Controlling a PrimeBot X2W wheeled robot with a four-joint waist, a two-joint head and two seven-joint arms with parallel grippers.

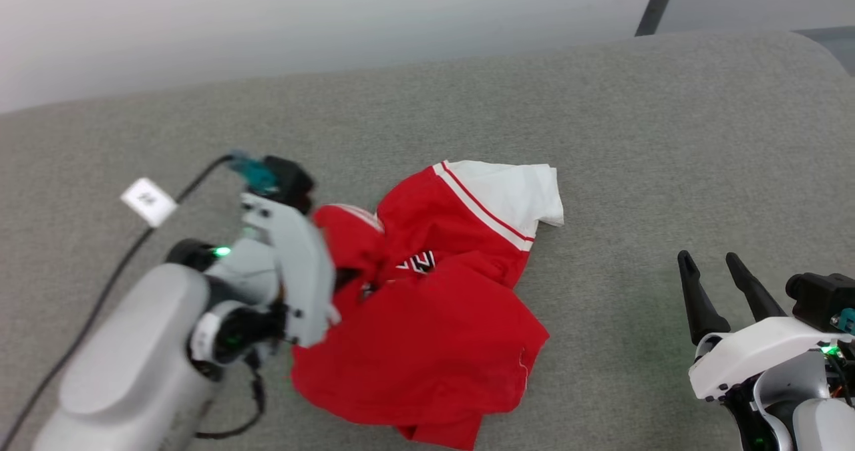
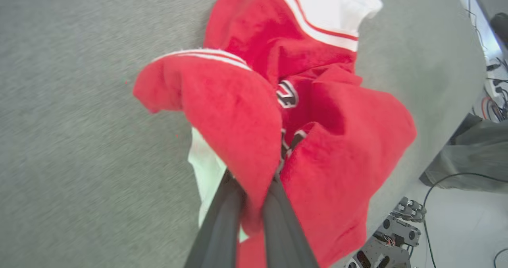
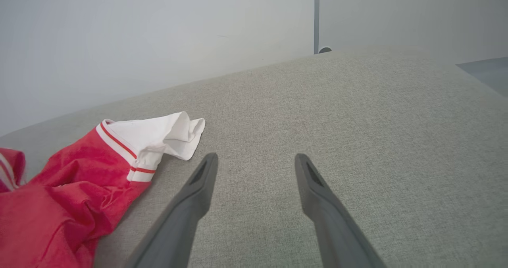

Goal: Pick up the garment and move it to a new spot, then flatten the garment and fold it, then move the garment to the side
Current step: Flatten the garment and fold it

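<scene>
Your left end effector [image 2: 252, 180], angled in from lower left, pinches a fold of the red shirt [image 1: 427, 331]; your right end effector [image 1: 709, 260] hangs wide open, lower right.

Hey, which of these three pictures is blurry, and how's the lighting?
Head view: left arm smeared by motion, shirt fairly crisp, faint green lamp glow on the grey surface near the right gripper. Left wrist view: soft throughout, the surface's edge bowed by the wide lens. Right wrist view: sharpest, evenly lit, no glare.
</scene>
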